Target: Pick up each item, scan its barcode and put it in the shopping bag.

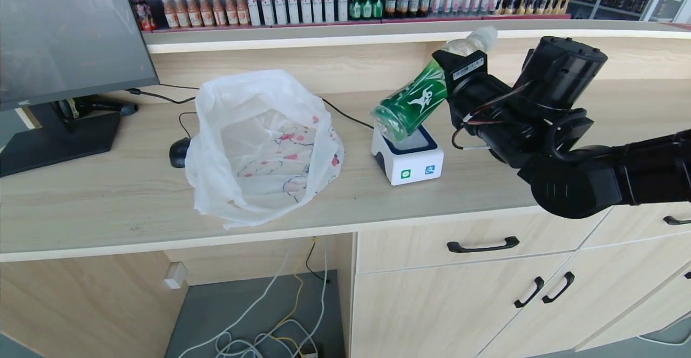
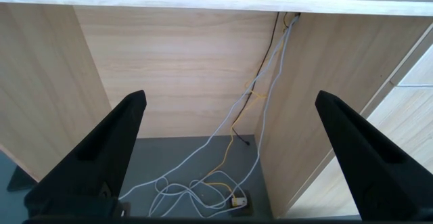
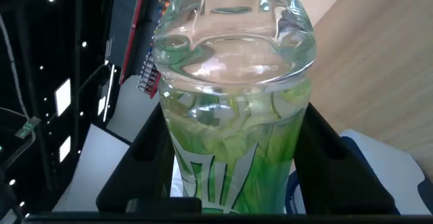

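R gripper [image 1: 456,80] clamped on green-label bottle [image 1: 413,104], which is tilted with its clear base low, just above white scanner [image 1: 410,166] on counter [image 1: 108,185]. Shopping bag [image 1: 216,104] open, beside scanner to its left. L gripper [image 2: 230,102] spread wide, holding 0 items, in front of counter edge.

The monitor [image 1: 65,28] runs off the top and left edges; the bag [image 1: 259,131] hides half the mouse [image 1: 177,153]; the bottle [image 1: 415,101] covers part of the scanner [image 1: 413,166].
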Tool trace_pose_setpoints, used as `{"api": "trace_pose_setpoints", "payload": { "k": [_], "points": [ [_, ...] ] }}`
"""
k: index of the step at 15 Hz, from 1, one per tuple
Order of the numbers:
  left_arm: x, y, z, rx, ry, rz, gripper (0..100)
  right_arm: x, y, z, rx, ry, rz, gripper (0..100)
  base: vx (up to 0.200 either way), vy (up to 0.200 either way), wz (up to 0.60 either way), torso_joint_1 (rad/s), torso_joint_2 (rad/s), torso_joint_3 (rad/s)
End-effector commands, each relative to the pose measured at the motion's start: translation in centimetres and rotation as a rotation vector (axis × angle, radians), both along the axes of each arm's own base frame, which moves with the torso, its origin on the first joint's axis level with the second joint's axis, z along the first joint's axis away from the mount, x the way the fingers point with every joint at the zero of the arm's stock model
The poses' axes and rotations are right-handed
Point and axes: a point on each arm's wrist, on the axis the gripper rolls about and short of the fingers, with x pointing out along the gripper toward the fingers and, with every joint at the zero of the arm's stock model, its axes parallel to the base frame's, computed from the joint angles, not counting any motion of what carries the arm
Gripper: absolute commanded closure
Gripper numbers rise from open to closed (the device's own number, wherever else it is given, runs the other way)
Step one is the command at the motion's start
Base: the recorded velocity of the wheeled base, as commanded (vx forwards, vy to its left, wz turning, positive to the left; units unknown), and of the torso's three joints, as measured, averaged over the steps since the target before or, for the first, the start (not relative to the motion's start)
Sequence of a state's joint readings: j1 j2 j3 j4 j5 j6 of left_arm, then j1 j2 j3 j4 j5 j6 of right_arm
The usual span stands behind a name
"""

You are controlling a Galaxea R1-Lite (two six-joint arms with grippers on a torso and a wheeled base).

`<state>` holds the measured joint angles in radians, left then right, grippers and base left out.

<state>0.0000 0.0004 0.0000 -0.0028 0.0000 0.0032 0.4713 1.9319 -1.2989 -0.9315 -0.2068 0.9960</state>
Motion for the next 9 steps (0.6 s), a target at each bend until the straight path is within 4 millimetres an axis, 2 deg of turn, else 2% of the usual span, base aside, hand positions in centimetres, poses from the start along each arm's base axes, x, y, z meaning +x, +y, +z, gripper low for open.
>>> {"api": "trace_pose_setpoints", "payload": {
  "k": [1, 6, 9],
  "points": [
    [0.0, 0.0, 0.0, 0.000, -0.001, 0.000, 0, 0.5, -0.3, -0.7, 0.003, 0.019, -0.010, 100, 0.000, 0.000, 0.00, 0.000, 0.00, 0.000],
    [0.0, 0.0, 0.0, 0.000, -0.001, 0.000, 0, 0.7, -0.4, -0.9, 0.052, 0.039, 0.000, 100, 0.000, 0.000, 0.00, 0.000, 0.00, 0.000],
    [0.0, 0.0, 0.0, 0.000, -0.001, 0.000, 0, 0.9, -0.7, -1.9, 0.070, 0.075, -0.003, 100, 0.000, 0.000, 0.00, 0.000, 0.00, 0.000]
  ]
}}
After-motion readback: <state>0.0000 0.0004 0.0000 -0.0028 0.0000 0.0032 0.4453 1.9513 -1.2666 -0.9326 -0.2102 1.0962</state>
